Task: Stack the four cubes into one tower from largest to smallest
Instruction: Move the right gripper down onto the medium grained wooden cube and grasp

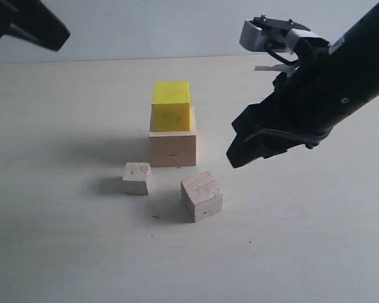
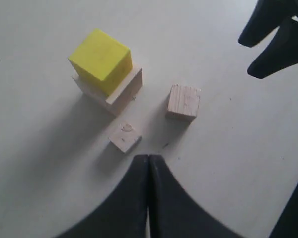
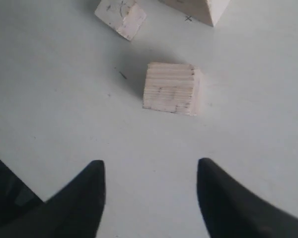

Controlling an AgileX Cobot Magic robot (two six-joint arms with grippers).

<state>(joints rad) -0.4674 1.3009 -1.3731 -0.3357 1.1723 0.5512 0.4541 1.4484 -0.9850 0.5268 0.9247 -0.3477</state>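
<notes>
My right gripper (image 3: 151, 162) hangs with jaws apart, aimed at the medium wood cube (image 3: 171, 94) in front of the yellow cube (image 1: 171, 104). If I grab it skewed, placing it could knock the yellow cube off. My left gripper (image 2: 148, 159) is pinched together and empty.

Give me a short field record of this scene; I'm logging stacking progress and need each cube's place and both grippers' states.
base: large pale bare-wood cube, on the pale table
second level: bright yellow cube, resting on the pale cube
loose: medium bare-wood cube and small bare-wood cube, both on the table, apart from the stack
left gripper: shut, empty
right gripper: open, empty, pointed toward the medium cube
progress: two of four stacked
</notes>
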